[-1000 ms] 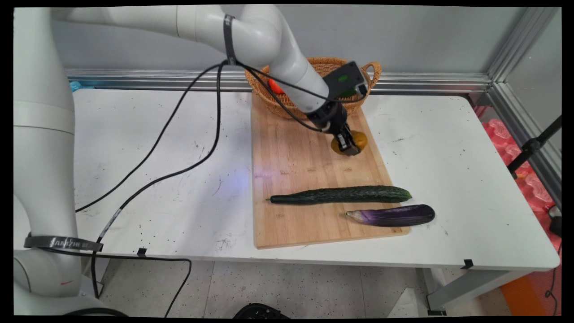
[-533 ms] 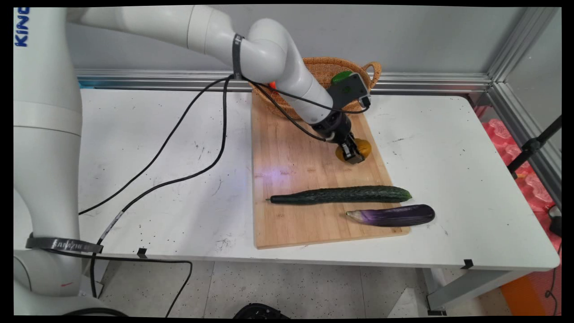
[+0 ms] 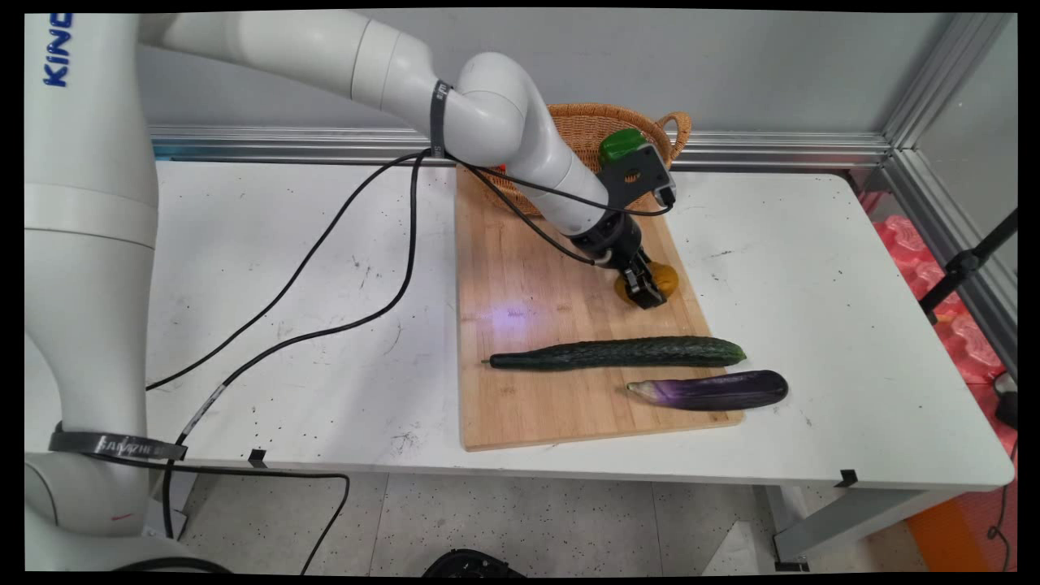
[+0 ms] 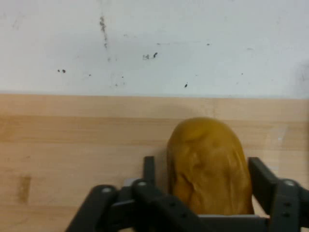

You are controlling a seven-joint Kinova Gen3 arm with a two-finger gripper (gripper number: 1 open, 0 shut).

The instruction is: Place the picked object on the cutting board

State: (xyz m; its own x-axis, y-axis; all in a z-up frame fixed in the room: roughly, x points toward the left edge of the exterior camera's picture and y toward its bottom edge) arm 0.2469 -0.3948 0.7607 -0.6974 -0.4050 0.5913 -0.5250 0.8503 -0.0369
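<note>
Pincer (image 3: 647, 290), now open around the yellow-brown potato (image 4: 208, 164), has carried it a little nearer the cucumber (image 3: 617, 353) along the cutting board's (image 3: 528, 268) right side, low over the wood, basket (image 3: 587, 123) behind.

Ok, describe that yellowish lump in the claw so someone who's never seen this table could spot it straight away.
Find the pale wooden cutting board lying on the white table, then look near its right edge, between the woven wicker basket and the long dark green cucumber. There the black claw is open around a rounded mustard-yellow potato. It is the only stubby, yellow-brown thing; cucumber and purple eggplant are long and slender.
</note>
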